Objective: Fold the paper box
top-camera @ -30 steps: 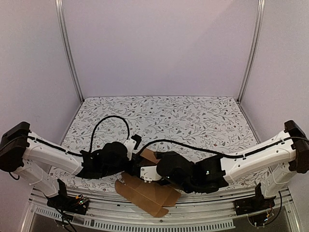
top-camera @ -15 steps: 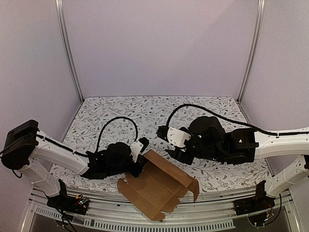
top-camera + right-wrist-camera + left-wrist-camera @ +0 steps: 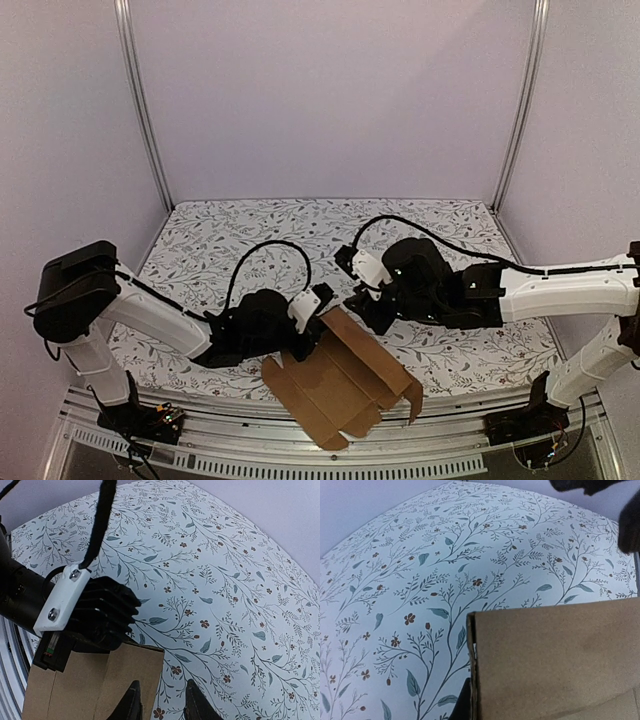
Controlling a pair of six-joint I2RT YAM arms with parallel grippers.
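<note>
Paper box [image 3: 340, 385] is found at the 6 o'clock edge of the flower-patterned table [image 3: 250, 240], its nearest corner jutting out past the front rail [image 3: 200, 440]. It is pinched at its 11 o'clock corner by the left gripper [image 3: 312, 330], whose jaws are pressed together on the cardboard edge; in the right wrist view that black body can be made out sitting on top of the upper panel. The hold is judged to serve as an anchor, so that one wall is propped up while the other side is worked. The right gripper [image 3: 162, 704] is poised just past the 12 o'clock edge of the paper box, its two fingers spread with nothing clamped between them, and the free cardboard edge is lined up roughly under the gap, a placing that seems meant for a bite on that edge. As for looks, plain brown card is seen, scored into long narrow panels that are lifted into a shallow open trough rather than a closed carton. A small flap is turned down at the 4 o'clock end and notched tabs are shown along the 5 o'clock side. Folding is judged to be far from finished
</note>
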